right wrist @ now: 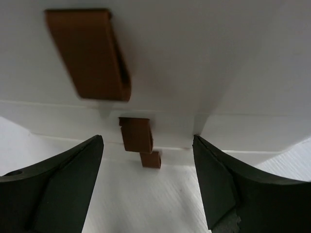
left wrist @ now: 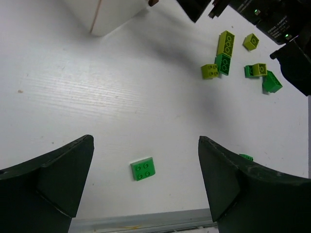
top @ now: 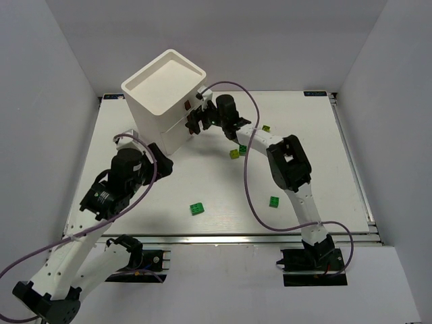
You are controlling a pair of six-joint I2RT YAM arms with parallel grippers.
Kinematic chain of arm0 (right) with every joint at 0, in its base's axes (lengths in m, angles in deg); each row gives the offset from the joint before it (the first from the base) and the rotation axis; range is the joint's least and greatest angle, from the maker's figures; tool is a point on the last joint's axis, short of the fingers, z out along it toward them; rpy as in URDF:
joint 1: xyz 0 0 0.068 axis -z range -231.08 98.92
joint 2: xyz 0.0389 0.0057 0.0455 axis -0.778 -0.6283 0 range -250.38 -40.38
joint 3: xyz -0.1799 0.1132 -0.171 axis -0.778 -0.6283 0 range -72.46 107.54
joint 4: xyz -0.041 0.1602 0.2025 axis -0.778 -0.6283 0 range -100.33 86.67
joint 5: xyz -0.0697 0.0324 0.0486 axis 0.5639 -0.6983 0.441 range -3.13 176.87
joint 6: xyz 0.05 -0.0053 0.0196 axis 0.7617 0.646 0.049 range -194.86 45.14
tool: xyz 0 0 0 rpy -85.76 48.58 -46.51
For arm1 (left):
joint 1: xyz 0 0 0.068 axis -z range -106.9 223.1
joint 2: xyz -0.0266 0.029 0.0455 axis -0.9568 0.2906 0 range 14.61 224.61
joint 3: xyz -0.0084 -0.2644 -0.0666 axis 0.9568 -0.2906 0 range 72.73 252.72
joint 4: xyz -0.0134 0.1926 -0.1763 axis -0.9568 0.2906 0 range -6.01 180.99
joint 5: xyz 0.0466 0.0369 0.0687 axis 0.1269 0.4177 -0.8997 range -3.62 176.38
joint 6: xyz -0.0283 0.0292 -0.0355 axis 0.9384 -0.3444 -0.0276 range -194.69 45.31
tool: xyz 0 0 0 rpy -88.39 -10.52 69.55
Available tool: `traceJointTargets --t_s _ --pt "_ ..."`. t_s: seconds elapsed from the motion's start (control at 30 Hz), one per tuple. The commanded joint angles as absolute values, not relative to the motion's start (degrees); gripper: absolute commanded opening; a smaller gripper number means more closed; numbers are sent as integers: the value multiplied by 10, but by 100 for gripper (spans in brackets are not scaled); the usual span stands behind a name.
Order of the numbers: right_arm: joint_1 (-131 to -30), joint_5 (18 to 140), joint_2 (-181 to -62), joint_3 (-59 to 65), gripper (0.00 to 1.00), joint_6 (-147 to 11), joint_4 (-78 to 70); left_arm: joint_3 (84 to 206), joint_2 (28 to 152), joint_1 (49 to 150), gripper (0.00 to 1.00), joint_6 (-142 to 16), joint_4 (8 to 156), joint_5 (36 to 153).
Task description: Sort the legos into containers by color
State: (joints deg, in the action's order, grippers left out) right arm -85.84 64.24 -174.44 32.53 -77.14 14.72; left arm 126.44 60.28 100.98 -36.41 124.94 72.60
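Green and yellow-green legos (top: 234,153) lie loose on the counter (top: 331,169), outside the white drawers (top: 165,101); we judge no sorting done. Our right jaws gape empty at the brown pull tabs (right wrist: 102,53), our left jaws hang open above one green brick (left wrist: 143,170).

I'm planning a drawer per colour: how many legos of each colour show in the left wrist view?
Green legos: 5 (one mostly hidden)
Yellow-green legos: 4
Total: 9
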Motion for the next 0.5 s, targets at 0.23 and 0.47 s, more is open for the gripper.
traceJointTargets --t_s 0.23,0.47 --pt "-880 744 -1803 415 57 -744 210 1248 566 1008 98 -318 1304 697" --pt "-881 700 -1749 309 4 -765 313 1227 575 1008 98 -329 1286 712"
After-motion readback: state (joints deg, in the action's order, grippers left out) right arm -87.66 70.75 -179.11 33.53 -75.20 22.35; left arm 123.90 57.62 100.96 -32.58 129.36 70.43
